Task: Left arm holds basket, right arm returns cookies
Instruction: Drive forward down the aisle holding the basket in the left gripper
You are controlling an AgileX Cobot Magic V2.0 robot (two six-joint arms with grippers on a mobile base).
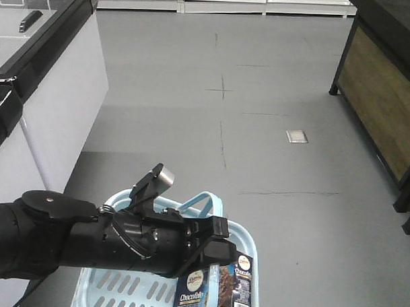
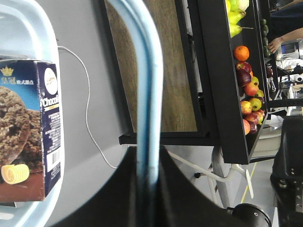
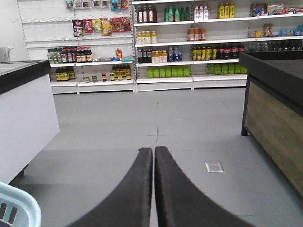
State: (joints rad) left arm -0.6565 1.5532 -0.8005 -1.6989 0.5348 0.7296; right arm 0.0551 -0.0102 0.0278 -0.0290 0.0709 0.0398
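Cookies (image 1: 217,292) are in the basket (image 1: 119,288), tucked against its right-hand wall. It's a dark brown and navy box with a white round logo up top, a chocolate-cookie picture and a barcode on the narrow side. From the front view it looks to be standing on end, long axis running up and down, printed face toward me and its top just under the basket's handle (image 2: 147,94).

The left arm (image 1: 87,237) has its jaws clamped around that light blue handle. The right jaws are pressed together with nothing between them, and only a corner of the basket rim (image 3: 19,203) shows in their view.

For room, grey floor (image 1: 260,128) stretches ahead of the basket. There's a white cabinet (image 1: 55,101) off its left side and a wood-panelled stand (image 1: 378,106) off its right.
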